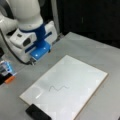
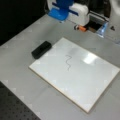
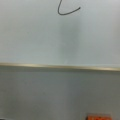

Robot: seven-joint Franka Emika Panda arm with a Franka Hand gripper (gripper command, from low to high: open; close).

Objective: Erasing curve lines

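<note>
Curve lines (image 1: 58, 88) intact, unerased; thin dark squiggle near middle of white board (image 1: 82, 75), toward the edge nearest the eraser. Seen in both front views; one end only at top of wrist view (image 3: 67, 11).

Largest to smallest:
- Grey tabletop (image 1: 95, 50), carrying all.
- Arm raised over tabletop's far edge, off the board. Gripper (image 1: 40, 51) on blue mount, well apart from squiggle and eraser. Holding nothing visible; fingers spread.
- White board, flat, tan rim.
- Black eraser (image 2: 41, 49) on tabletop, touching or just beside middle of board's short edge; untouched.
- Orange object (image 2: 80, 28) near tabletop's far edge.

Judgement: eraser pickup not yet made. Good execution: square grasp across eraser's narrow sides, flat face down, even pressure, strokes covering whole squiggle.

No readable writing, labels or brands.
</note>
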